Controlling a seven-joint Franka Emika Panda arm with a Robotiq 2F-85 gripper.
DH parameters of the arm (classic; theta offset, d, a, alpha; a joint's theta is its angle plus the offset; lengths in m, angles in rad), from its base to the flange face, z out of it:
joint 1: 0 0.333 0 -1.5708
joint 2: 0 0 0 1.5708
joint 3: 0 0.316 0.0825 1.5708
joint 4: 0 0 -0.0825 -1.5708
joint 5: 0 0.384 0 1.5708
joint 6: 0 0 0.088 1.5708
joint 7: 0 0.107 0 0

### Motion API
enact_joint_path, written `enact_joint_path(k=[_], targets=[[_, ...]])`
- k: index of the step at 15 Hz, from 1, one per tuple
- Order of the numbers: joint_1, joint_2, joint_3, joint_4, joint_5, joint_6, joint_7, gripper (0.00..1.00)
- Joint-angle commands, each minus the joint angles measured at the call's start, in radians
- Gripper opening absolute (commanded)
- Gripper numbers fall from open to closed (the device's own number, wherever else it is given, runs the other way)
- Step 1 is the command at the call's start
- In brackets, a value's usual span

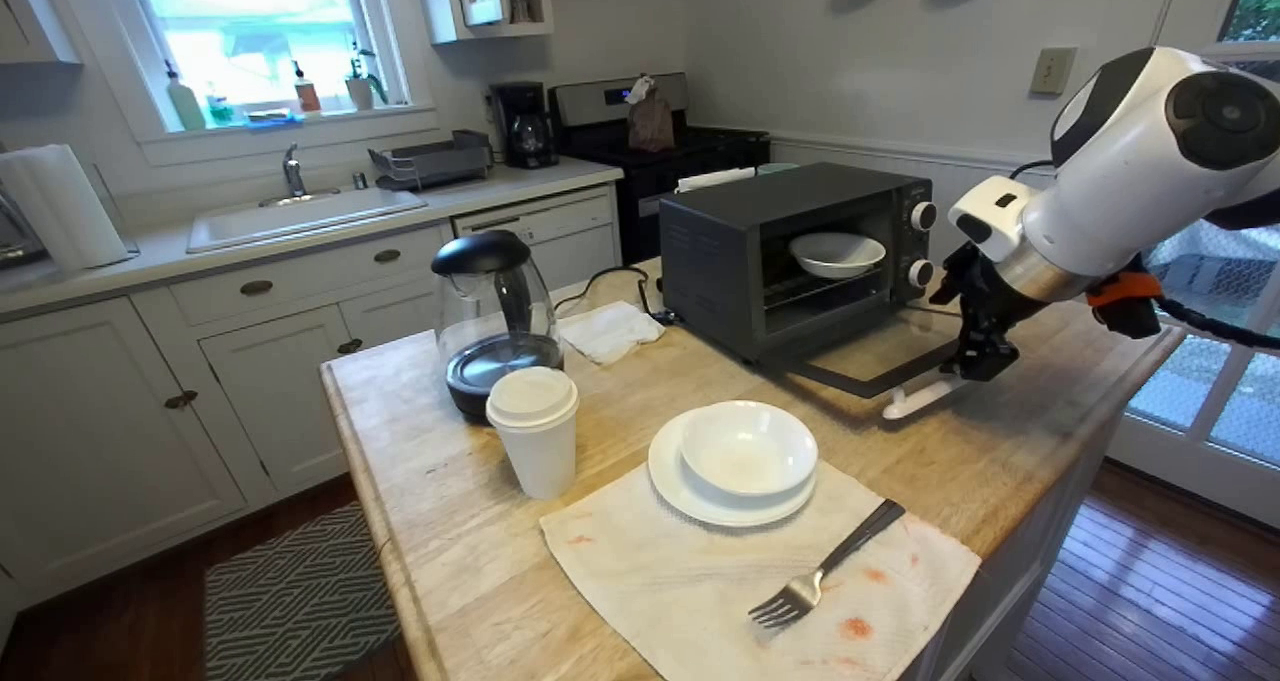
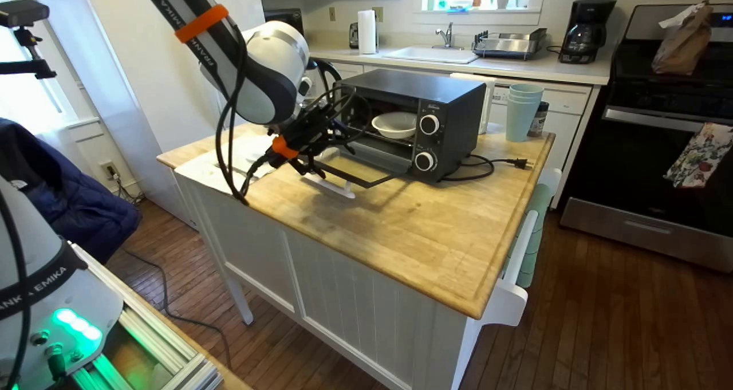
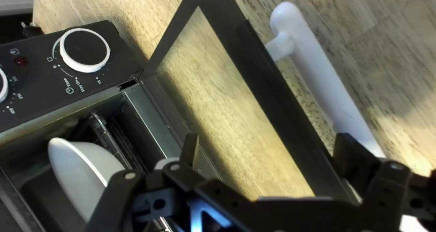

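The arm (image 1: 1105, 211) is of glossy white and black colour; toward two o'clock of an exterior view it carries a round black cap (image 1: 1225, 111). After a silvery metal ring (image 1: 1042, 266) follows the gripper (image 3: 266, 151), dull black and angular, with small round screws (image 3: 174, 167) and, at six o'clock of the wrist view, a bluish shine (image 3: 197, 216). In an exterior view, between ten and eleven o'clock, an orange band (image 2: 201, 23) goes around the arm near white letters (image 2: 205, 56), and black cables (image 2: 219, 141) run beside it. The base (image 2: 57, 298), at eight o'clock, has lights (image 2: 79, 324) of bright green.
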Motion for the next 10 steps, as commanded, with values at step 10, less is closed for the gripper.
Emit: enact_joint_path(k=[10], targets=[[-0.041,-0.054,0.077,0.042,-0.260,-0.088,0.341,1.00]])
